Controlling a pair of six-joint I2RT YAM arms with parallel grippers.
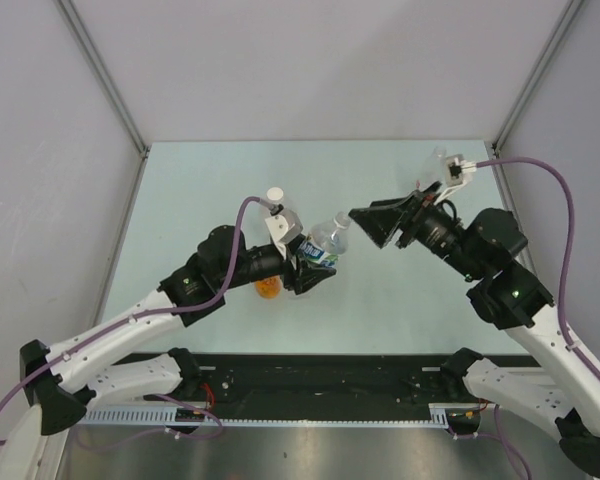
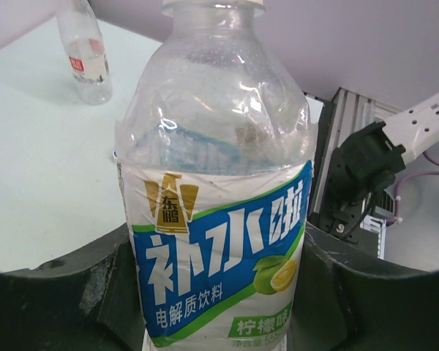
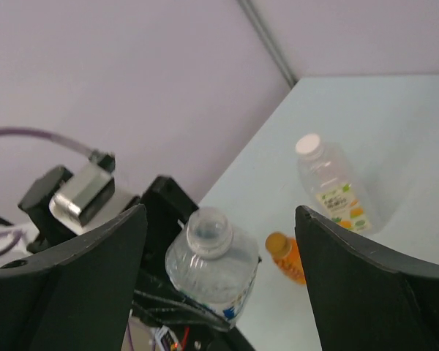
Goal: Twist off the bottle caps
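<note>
Our left gripper [image 1: 313, 270] pinches the blue-label bottle [image 1: 323, 248] between its fingers. The neck [image 3: 207, 227] tilts toward the right gripper [image 1: 368, 226], whose open fingers are still short of it. Next we should probably close there and twist. The right wrist and top external views show the neck's top, possibly capless. The left wrist view crops it.

Bottle [image 2: 219, 131] clear glossy plastic; table [image 1: 220, 180] smooth matt

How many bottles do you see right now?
3: a blue-label bottle in the left fingers, a white-capped bottle beyond the left arm, a slim bottle far right; others may be hidden.
</note>
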